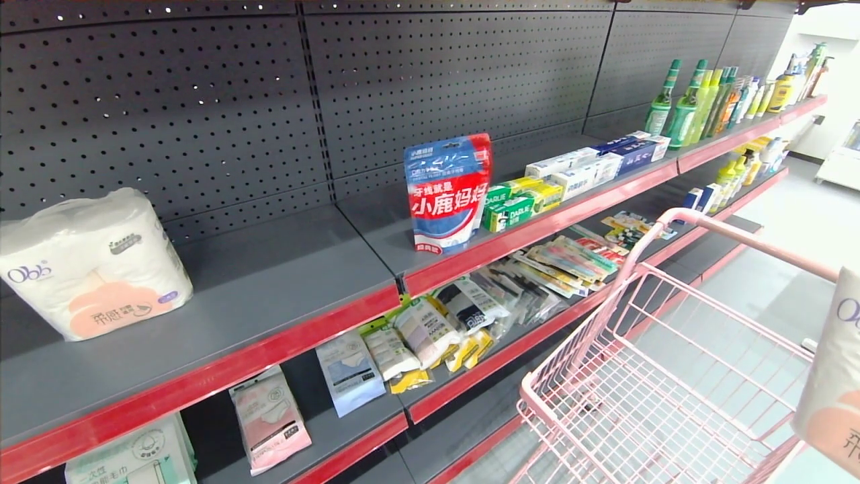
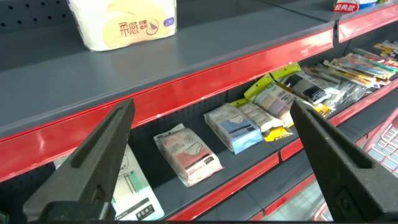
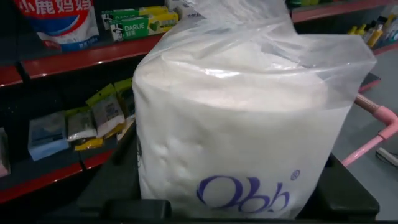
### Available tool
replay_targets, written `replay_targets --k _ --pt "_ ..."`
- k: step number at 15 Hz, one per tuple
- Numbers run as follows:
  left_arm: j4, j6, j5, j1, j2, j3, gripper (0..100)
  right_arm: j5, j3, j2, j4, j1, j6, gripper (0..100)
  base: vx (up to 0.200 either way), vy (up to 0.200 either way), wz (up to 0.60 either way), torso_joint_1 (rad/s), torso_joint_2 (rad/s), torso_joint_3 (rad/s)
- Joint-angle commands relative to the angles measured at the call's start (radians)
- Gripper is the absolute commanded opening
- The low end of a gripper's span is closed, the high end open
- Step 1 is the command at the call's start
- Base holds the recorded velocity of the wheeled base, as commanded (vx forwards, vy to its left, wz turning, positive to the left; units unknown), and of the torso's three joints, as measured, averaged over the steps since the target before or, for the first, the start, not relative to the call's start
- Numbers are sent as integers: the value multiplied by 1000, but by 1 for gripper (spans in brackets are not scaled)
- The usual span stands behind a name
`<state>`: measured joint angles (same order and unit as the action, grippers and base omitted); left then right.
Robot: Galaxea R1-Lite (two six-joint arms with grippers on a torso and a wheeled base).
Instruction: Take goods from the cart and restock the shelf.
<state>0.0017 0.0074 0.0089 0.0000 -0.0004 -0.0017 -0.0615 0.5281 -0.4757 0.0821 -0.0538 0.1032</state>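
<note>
A white toilet paper pack [image 1: 91, 265] stands at the left end of the grey upper shelf [image 1: 269, 282]; in the left wrist view this pack [image 2: 124, 22] sits above the red shelf edge. A second toilet paper pack [image 1: 830, 376] hangs at the far right, over the pink cart [image 1: 732, 235]. My right gripper [image 3: 233, 193] is shut on this second pack [image 3: 236, 106], with a dark finger on each side of it. My left gripper [image 2: 211, 162] is open and holds nothing, facing the lower shelf in front of the red edge.
A blue and red pouch [image 1: 447, 191] stands mid-shelf, with green boxes [image 1: 521, 202] and white boxes to its right. Bottles [image 1: 699, 101] fill the far right shelf. Flat packets [image 1: 416, 336] lie on the lower shelf. Bare grey shelf lies between the white pack and the pouch.
</note>
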Motion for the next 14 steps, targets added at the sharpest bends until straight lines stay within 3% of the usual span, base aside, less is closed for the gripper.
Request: replay_targets --k 1,4,14 --pt "0 0 0 0 0 0 100 0 0 -3 1 0 1 0 0 0 0 0 0 0" --pt "0 0 0 0 0 0 100 -1 0 -1 1 0 1 0 0 0 0 59 -119 -73" --pt "0 0 0 0 0 0 100 -3 -5 -11 -4 2 3 0 0 0 0 164 -365 -205"
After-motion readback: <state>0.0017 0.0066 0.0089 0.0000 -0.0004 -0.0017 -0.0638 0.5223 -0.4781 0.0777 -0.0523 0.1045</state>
